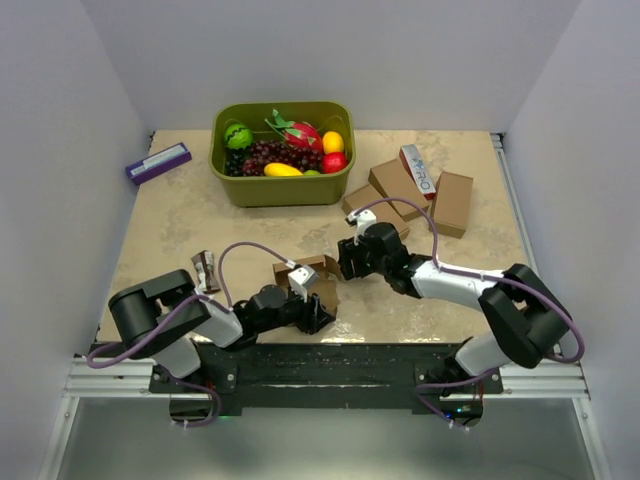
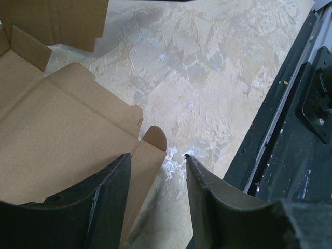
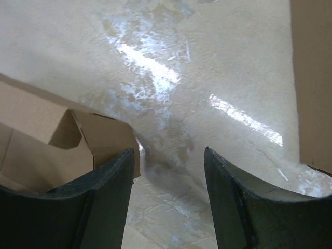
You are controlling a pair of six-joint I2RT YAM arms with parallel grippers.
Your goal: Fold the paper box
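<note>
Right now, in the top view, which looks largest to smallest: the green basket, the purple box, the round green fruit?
Largest to smallest:
green basket
purple box
round green fruit
All sit far back, so nearness changes nothing.

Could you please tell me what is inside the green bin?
The green bin holds purple grapes, a dragon fruit, a banana and a red apple; its floor is hidden beneath them.
</note>
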